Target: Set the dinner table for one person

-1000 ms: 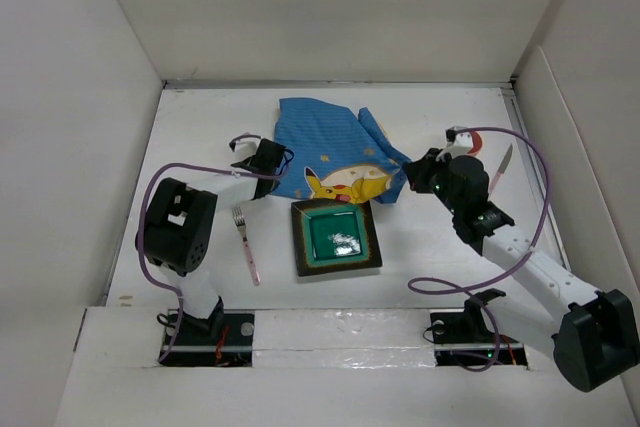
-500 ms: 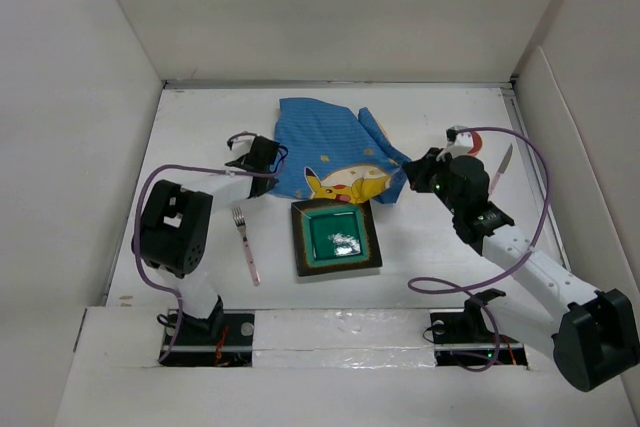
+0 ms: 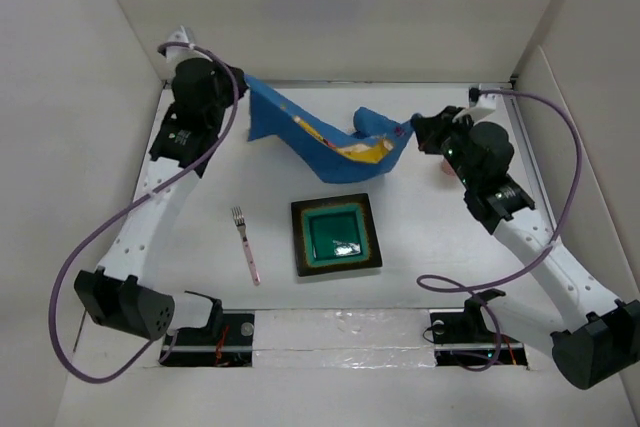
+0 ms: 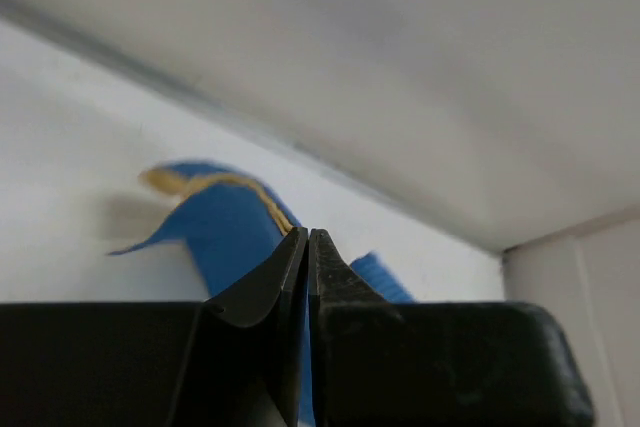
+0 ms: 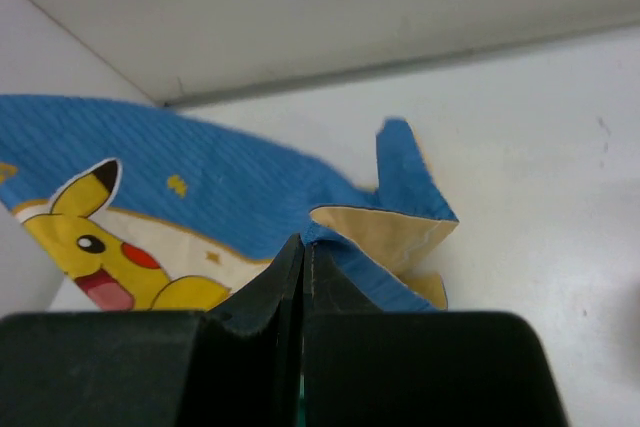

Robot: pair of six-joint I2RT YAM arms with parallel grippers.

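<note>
One blue cartoon-printed cloth mat [image 3: 320, 137] hanging above large matte white worktop [image 3: 430, 247], corners pinched in left gripper [image 3: 243, 95] and right gripper [image 3: 414, 130]. One green square plate [image 3: 337, 236], pink-handled fork [image 3: 245, 244] lie near front. Mat unlaid; setting judged half done.

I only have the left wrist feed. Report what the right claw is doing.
Observer: The right claw is shut on the other end of the blue cloth.
Operator: Describe how the cloth hangs.
Observer: It sags between the left claw and the right one; I cannot tell whether its low point touches the table.
Operator: List what lies nearer the bases.
Observer: A square green plate, with a pink-handled fork to its left.
</note>
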